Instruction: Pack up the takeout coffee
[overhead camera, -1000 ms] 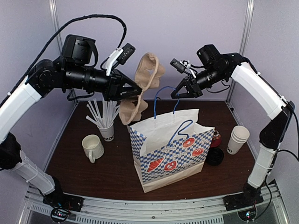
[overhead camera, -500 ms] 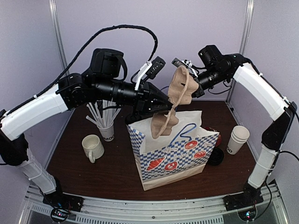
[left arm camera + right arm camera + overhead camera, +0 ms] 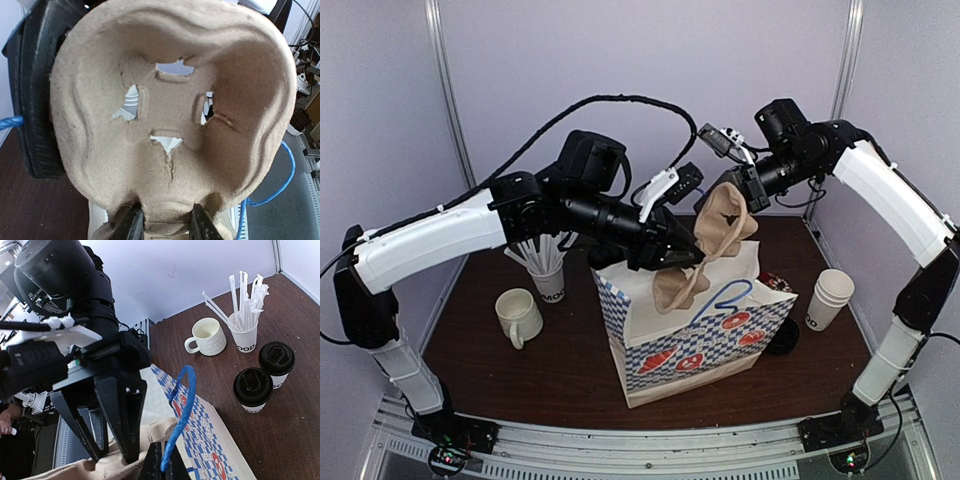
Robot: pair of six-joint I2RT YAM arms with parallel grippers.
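Two takeout coffee cups, one [image 3: 254, 389] in front of the other [image 3: 276, 363], stand on the table with black lids on; the left arm and the bag hide most of them in the top view. My left gripper [image 3: 693, 262] [image 3: 165, 226] is shut on the rim of a brown pulp cup carrier [image 3: 720, 232] [image 3: 170, 100]. The carrier hangs tilted over the open mouth of the blue-checked paper bag [image 3: 690, 335] [image 3: 212, 442]. My right gripper [image 3: 746, 187] [image 3: 163, 464] is shut on the bag's blue cord handle [image 3: 183, 397] and holds it up.
A cream mug [image 3: 518, 315] [image 3: 205, 336] and a white cup of straws [image 3: 548, 277] [image 3: 245, 337] stand left of the bag. A stack of lidless white cups [image 3: 830, 297] and a loose black lid [image 3: 782, 337] lie to its right.
My left arm swung the carrier to the right and down until it hangs over the bag's mouth. The right gripper closed on the blue handle and lifted it slightly.
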